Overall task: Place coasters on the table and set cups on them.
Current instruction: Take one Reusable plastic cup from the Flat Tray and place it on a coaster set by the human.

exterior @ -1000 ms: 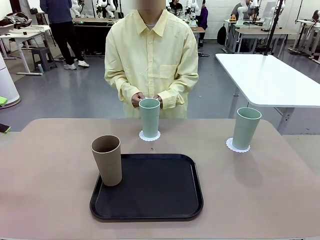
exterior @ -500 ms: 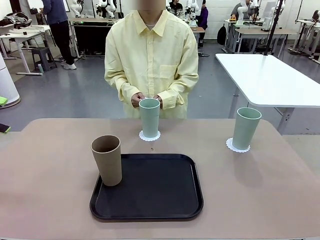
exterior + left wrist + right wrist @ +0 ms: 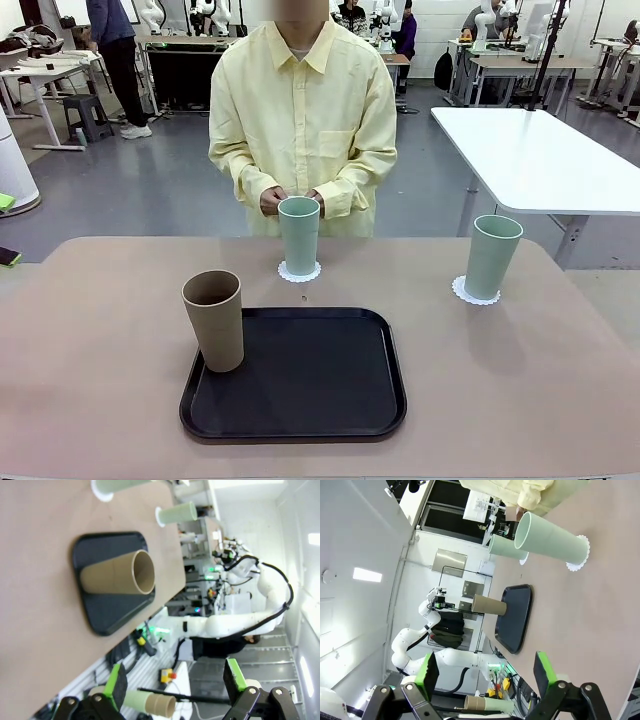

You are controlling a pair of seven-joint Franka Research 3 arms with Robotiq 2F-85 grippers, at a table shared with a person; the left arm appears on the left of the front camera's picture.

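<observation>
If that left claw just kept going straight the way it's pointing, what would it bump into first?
Probably not the tan cup. The open left gripper aims beside the table edge, toward the right arm; how far off that is, I can't tell.

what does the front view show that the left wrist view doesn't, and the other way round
Front view adds: the person in a yellow shirt at the far side, hands right behind the middle mint cup, and a white table further back.
Left wrist view adds: the left gripper, green pads, jaws wide open, nothing between them.
Both: the tan cup upright on the left side of the black tray, the middle mint cup and the right mint cup standing on white coasters, all on the beige table.
</observation>
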